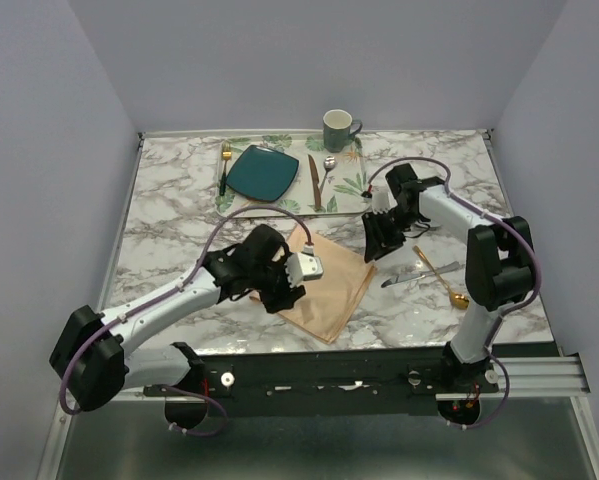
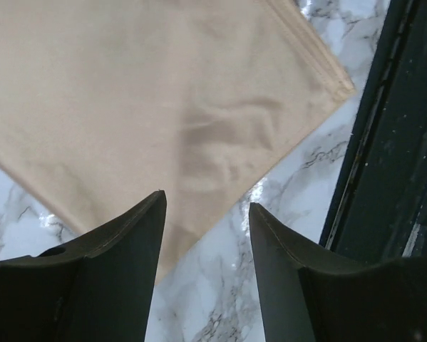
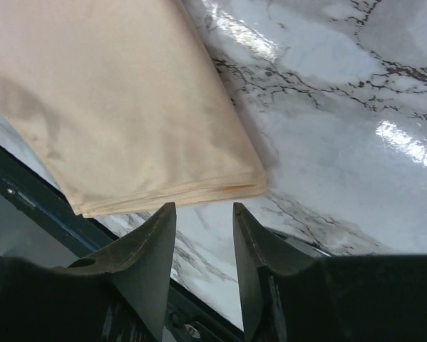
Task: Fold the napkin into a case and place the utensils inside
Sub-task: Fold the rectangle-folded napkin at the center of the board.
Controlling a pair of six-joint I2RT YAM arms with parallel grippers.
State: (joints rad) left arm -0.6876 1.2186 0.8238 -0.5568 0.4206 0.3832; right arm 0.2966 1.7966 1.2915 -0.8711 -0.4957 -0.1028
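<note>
While the folded napkin (image 1: 329, 285) lies flat on the marble table (image 1: 179, 230), the left gripper (image 2: 206, 203) hangs over its near-left edge, fingers spread with nothing between them. Above the napkin's right corner, the right gripper (image 3: 204, 206) is likewise parted and empty. The gold spoon (image 1: 449, 287) and silver knife (image 1: 404, 279) lie crossed just right of the napkin.

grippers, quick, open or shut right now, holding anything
left gripper: open, holding nothing, by the napkin edge
right gripper: open, holding nothing
</note>
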